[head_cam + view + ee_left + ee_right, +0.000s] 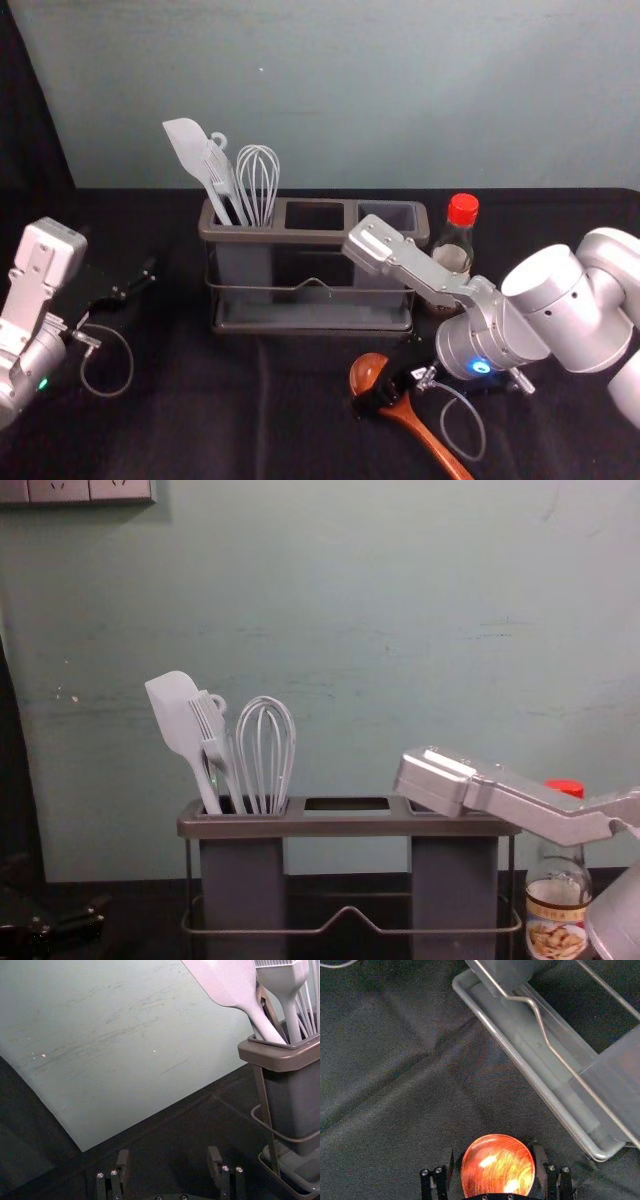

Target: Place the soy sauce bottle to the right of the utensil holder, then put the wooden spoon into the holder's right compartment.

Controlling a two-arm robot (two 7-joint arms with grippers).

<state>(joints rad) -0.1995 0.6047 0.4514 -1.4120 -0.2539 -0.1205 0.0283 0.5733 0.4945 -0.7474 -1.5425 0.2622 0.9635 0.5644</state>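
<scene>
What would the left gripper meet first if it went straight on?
The way ahead of the left gripper looks free as far as shown, passing beside the utensil holder; farther on it would probably reach black cloth or wall, though depth is unclear.

We see the soy sauce bottle (455, 250) just right of the utensil holder (310, 237), whisk (258, 180) and spatula (188, 145) in its left compartment — our right gripper (376, 398) at the wooden spoon (432, 441), our left gripper (135, 281) left of the holder
</scene>
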